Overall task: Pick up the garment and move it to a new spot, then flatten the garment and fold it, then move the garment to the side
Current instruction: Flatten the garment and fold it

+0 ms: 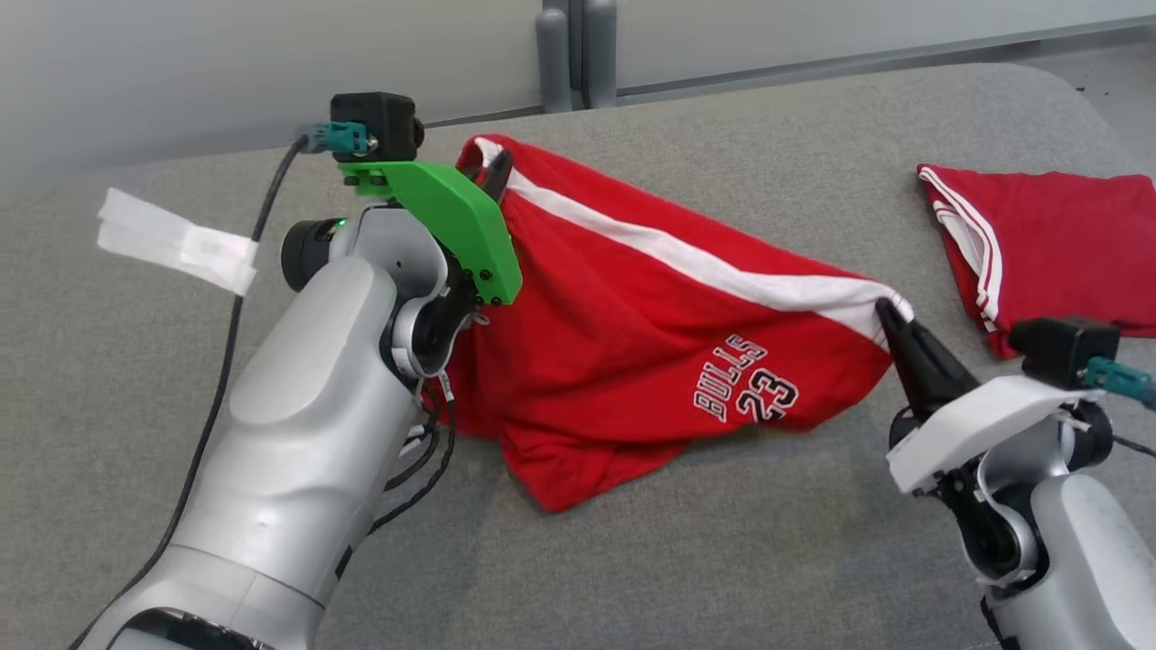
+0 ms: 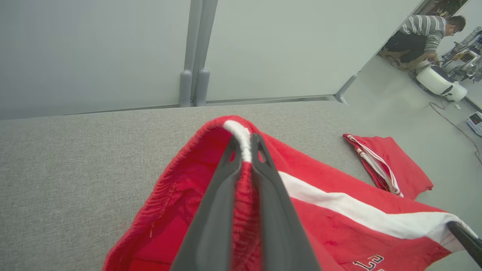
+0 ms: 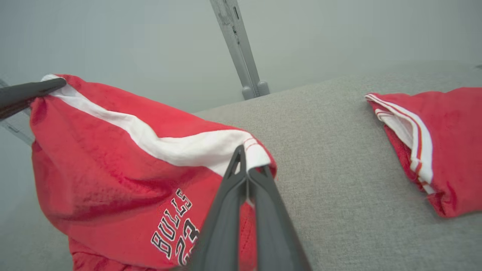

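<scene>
Red shorts (image 1: 650, 361), white side stripe, "BULLS 23" print, at centre of grey counter (image 1: 722, 560), stretched between two grippers, lower part resting on counter. Left gripper (image 1: 495, 176) clamped on waistband, 10 o'clock end. Right gripper (image 1: 890, 314) clamped on striped corner, 3 o'clock end. Second red garment (image 1: 1048, 253) at 2 o'clock, apart. White strip (image 1: 176, 239) at 9 o'clock.

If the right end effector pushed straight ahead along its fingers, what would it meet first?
The red shorts it is shut on, at the white-striped hem; beyond the cloth, depth is unclear.
</scene>
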Controlling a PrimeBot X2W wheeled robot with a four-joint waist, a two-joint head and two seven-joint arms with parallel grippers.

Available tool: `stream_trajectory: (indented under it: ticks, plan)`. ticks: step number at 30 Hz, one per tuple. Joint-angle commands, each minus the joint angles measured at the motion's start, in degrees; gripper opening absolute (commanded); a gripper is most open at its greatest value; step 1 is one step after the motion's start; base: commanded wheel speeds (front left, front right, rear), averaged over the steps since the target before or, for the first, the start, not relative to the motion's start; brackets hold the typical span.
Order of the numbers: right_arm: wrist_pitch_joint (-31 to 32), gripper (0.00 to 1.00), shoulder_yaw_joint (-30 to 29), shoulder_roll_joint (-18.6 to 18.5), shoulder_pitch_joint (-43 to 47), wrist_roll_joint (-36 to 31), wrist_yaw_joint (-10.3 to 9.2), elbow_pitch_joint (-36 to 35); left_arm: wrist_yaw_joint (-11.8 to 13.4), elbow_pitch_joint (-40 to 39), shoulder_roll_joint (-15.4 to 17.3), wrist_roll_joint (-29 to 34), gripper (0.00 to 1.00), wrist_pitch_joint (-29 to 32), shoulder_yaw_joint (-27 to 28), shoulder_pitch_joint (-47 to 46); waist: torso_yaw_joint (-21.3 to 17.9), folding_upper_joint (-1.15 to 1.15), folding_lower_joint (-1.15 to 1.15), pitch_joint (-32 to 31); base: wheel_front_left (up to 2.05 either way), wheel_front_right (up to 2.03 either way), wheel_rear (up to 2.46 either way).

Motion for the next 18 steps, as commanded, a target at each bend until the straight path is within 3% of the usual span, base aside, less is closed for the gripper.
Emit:
stream_trajectory:
  ticks: [1, 7, 18]
  plan:
    - [-0.01, 0.0, -0.27, -0.39, -0.87, -0.56, 0.02, -0.54, -0.18, -0.56, 0.52, -0.32, 0.0, -0.67, 0.52, 0.69, 0.97, 0.56, 0.0, -1.27, 0.0, 0.0, 0.0]
    - [1.26, 0.0, -3.17, -0.73, -5.52, -1.81, 0.02, -4.97, -2.61, -6.9, 2.99, -4.67, 0.0, -4.74, 5.72, 2.83, 1.87, 0.56, 0.0, -4.21, 0.0, 0.0, 0.0]
    - [3.29, 0.0, -8.71, 0.81, -9.76, -2.37, -0.03, -12.21, -2.02, -25.78, 8.54, -10.2, 0.0, -6.97, 12.98, 12.11, 3.15, 0.56, 0.0, -7.68, 0.0, 0.0, 0.0]
